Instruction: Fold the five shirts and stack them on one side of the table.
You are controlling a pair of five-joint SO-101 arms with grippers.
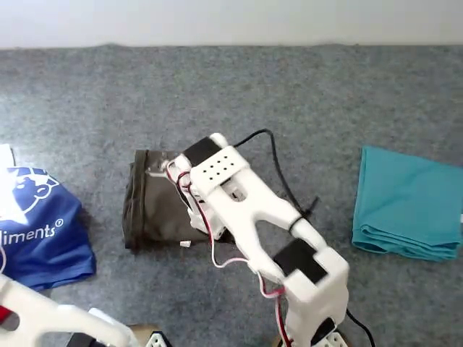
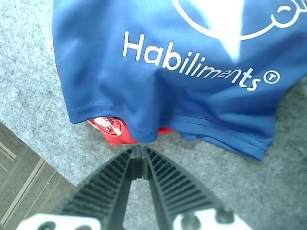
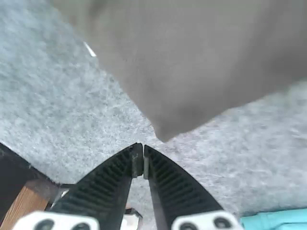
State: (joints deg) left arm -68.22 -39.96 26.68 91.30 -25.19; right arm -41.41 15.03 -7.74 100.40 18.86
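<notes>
**Q:** Which garments lie on the grey mat [image 1: 289,94]?

**A:** The high view shows three. A folded olive shirt [image 1: 148,202] lies at the centre. A folded teal shirt [image 1: 405,202] lies well apart from it, at the edge on the right arm's side. A blue shirt [image 1: 40,224] with white print lies loosely bunched at the opposite edge. The left wrist view adds a red shirt [image 2: 112,128], mostly hidden beneath the blue one, with one corner showing at the hem.

**Q:** How does the right gripper [image 3: 142,160] stand?

**A:** Its jaws are pressed together, tips touching, with nothing between them. It hangs over bare mat just beside a corner of the olive shirt, apart from the cloth. In the high view the right arm [image 1: 253,217] extends over that shirt and covers part of it.

**Q:** And the left gripper [image 2: 142,160]?

**A:** It is likewise fully closed and empty. Its tips point at the mat just short of the blue shirt's hem, near the red corner. The mat's edge and a wooden surface [image 2: 19,191] show beside it. The left arm [image 1: 43,314] sits at the near corner of the high view, next to the blue shirt.
</notes>
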